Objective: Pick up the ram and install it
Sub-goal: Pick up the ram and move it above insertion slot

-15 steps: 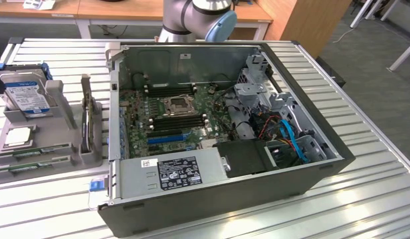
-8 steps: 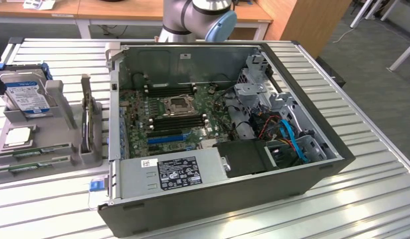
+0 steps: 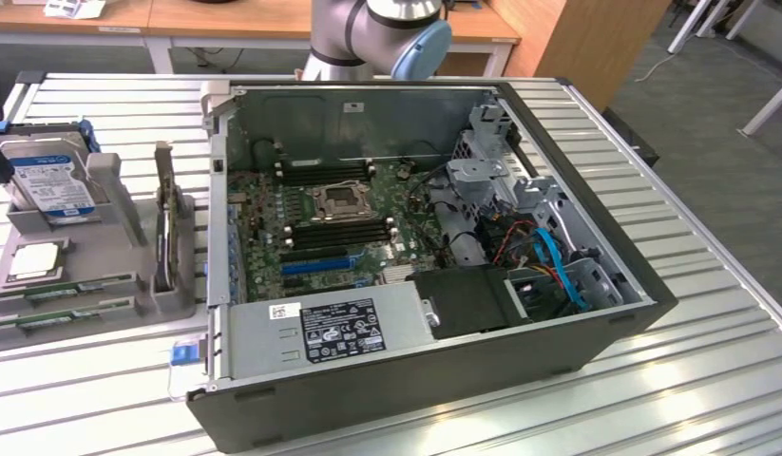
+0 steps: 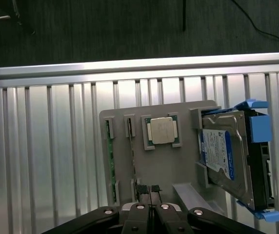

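Ram [image 4: 111,152] seated in the outermost slot of the grey holder [image 4: 129,109], along the holder's edge farthest from the hard drive [image 4: 225,151]. A second stick [image 4: 132,156] filled the neighbouring slot, beside the processor chip [image 4: 161,130]. Wrist view: the gripper [image 4: 149,189] hung above one end of the holder, its fingers pressed together and grasping nothing, tips nearest the end of the second stick. Here the ram was seen edge-on, as a long, thin green strip. Exterior view: the holder [image 3: 112,256] stood near the table [image 3: 695,313] edge at the exterior view's left. The ram [image 3: 61,320] showed there as a narrow green board with dark chips. An open computer case [image 3: 365,399] occupied the middle of the table. Its motherboard [image 3: 270,204] lay exposed, with black memory slots [image 3: 344,231] beside the central socket. The robot arm [image 3: 365,28] rose at the table's far edge.
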You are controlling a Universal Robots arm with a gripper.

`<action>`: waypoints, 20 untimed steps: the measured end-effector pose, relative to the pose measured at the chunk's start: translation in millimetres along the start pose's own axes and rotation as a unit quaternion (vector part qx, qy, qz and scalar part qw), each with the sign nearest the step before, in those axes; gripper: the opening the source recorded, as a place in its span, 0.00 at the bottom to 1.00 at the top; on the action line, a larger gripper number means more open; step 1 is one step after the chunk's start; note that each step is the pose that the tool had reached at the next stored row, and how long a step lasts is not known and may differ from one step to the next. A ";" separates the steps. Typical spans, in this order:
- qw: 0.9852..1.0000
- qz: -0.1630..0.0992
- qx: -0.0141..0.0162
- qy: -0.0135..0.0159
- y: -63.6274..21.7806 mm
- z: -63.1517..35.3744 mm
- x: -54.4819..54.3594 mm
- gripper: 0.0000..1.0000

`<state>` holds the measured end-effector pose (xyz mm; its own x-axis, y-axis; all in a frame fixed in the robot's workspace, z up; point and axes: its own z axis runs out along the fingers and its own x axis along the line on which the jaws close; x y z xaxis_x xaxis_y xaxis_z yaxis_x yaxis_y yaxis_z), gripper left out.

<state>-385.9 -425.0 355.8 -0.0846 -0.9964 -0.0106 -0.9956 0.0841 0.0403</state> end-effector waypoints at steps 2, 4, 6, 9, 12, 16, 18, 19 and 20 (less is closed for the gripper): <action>1.000 0.000 0.000 0.000 0.0 1.2 0.0 0.10; 1.000 0.000 0.000 0.000 -0.1 2.4 0.0 0.10; 1.000 0.000 0.000 0.000 -0.2 3.7 0.0 0.10; 1.000 0.000 0.000 0.000 -0.2 5.4 0.1 0.10; 1.000 0.000 0.000 0.000 -0.3 6.8 0.1 0.10; 1.000 0.000 0.000 0.000 -0.4 8.8 0.1 0.10; 1.000 0.000 0.000 0.000 -0.4 9.8 0.1 0.10; 1.000 0.000 0.000 0.000 -0.4 10.2 0.1 0.10; 1.000 0.000 0.000 0.000 -0.4 10.7 0.1 0.10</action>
<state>-385.9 -425.0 345.1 -0.0846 -0.9964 -0.0106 -0.9956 0.0842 0.0404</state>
